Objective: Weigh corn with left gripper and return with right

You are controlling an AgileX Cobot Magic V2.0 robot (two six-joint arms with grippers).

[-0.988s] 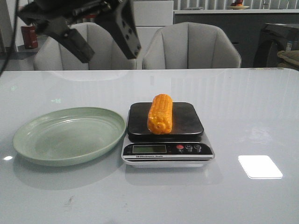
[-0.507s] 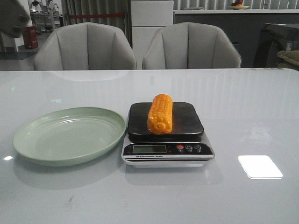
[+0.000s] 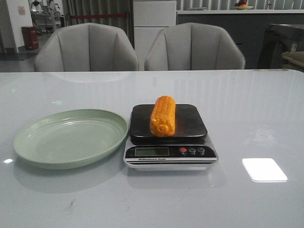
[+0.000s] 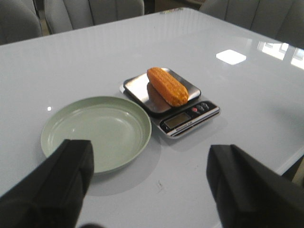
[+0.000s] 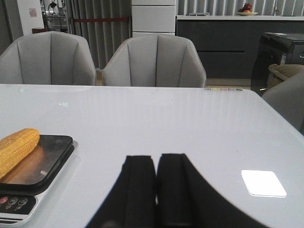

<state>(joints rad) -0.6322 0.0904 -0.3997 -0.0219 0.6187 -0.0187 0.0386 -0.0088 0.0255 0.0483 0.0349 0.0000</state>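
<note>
The orange-yellow corn (image 3: 163,115) lies lengthwise on the black platform of the kitchen scale (image 3: 168,154) at the table's middle. It also shows in the left wrist view (image 4: 167,86) and at the edge of the right wrist view (image 5: 16,147). My left gripper (image 4: 151,154) is open and empty, held high and back from the scale, above the table in front of the plate. My right gripper (image 5: 156,161) is shut and empty, high over the table to the right of the scale. Neither gripper shows in the front view.
An empty pale green plate (image 3: 33,142) sits just left of the scale, its rim close to the scale's side; it also shows in the left wrist view (image 4: 141,142). Two grey chairs (image 3: 194,47) stand behind the table's far edge.
My left arm, which a second ago hung at the upper left of the front view, has drawn back out of that view. The corn and the scale have not moved.
</note>
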